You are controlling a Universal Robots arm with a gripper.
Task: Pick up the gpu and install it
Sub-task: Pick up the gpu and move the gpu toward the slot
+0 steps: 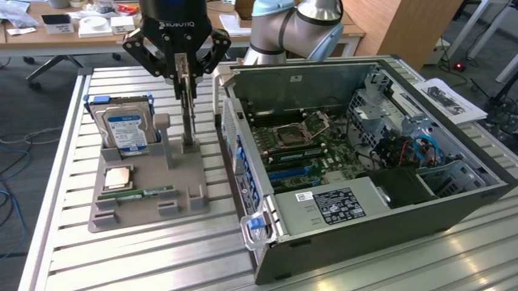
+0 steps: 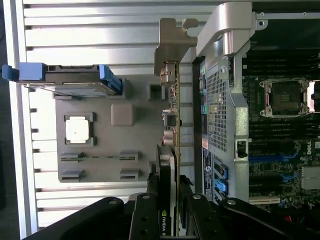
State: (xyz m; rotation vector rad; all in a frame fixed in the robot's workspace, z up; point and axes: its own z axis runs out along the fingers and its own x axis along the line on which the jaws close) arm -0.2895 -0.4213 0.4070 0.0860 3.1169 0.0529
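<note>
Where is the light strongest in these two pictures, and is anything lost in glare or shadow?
Exterior view: light glares off the table slats nearest the camera, at the exterior view's right, and the gripper reads as a dark shape. Wrist view: the slats past the bracket of the gpu wash out nearly white, while the inside of the computer case is dim.

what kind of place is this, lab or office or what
Probably a robotics lab in an office room: a robot arm over a slatted metal bench, an opened computer case, and cluttered desks behind.
</note>
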